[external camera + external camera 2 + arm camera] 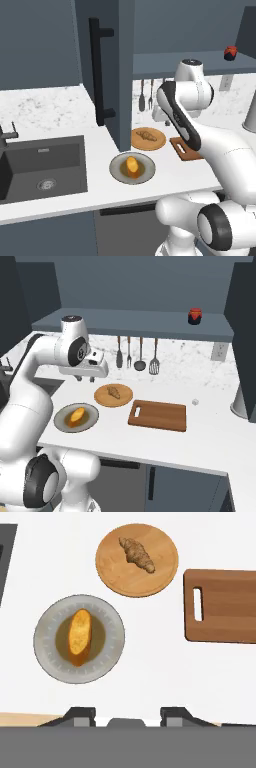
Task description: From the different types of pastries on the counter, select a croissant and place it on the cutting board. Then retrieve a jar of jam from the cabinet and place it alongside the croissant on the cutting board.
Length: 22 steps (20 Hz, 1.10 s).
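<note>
The end effector (127, 714) hung above the white speckled surface (210, 431) with its two dark fingertips (82, 714) spread wide apart, pinching nothing and touching nothing. In the right base view the end effector (85, 377) sat above the near left part of the surface, over the two dishes.

The croissant (136, 554), a small, dull golden-brown ridged pastry, lay on a round tan wooden plate (112, 574). Just beside that plate, a grey plate (47, 654) carried the other pastry (80, 637), brighter orange-yellow and chunkier. The cutting board (225, 612), reddish-brown and rectangular with a slot handle at the end toward the wooden plate, lay bare next to the wooden plate without touching it.

The jar of jam (195, 316), small, dark and red-topped, stood on a grey shelf (140, 323) above the back wall, well apart from the board. The cabinet door (102, 55) with its long black bar handle stood open. No writing was readable anywhere.
</note>
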Motion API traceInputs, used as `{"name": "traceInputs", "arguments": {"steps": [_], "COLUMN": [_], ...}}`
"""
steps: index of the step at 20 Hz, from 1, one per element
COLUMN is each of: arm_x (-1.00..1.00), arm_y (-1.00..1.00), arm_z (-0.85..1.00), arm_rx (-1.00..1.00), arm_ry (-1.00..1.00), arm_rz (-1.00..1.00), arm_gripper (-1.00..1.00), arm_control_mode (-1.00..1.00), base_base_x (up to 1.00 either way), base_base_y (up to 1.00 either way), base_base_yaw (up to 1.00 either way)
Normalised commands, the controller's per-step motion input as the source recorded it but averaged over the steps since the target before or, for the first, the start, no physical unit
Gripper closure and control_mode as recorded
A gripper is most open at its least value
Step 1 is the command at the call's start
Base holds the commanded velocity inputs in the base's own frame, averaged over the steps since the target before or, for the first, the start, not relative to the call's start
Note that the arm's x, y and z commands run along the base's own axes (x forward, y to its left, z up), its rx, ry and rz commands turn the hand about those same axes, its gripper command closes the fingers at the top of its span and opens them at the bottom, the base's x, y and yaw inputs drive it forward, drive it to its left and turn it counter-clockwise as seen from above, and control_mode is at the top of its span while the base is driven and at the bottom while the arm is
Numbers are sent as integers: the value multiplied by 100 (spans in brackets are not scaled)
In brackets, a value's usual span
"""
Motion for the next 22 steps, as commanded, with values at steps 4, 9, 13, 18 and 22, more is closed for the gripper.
{"name": "traceInputs", "arguments": {"steps": [4,9,13,18,22], "arm_x": [-4,-38,-97,-68,6], "arm_y": [0,0,-9,-11,-7], "arm_z": [0,11,22,3,61], "arm_rx": [0,-3,-10,-4,-10], "arm_ry": [0,-22,-65,-41,3], "arm_rz": [0,1,0,0,0], "arm_gripper": [-100,-100,-100,-100,-100], "arm_control_mode": [-100,-100,-100,-100,-100], "base_base_x": [0,0,0,0,0], "base_base_y": [0,0,0,0,0], "base_base_yaw": [0,0,0,0,0]}}
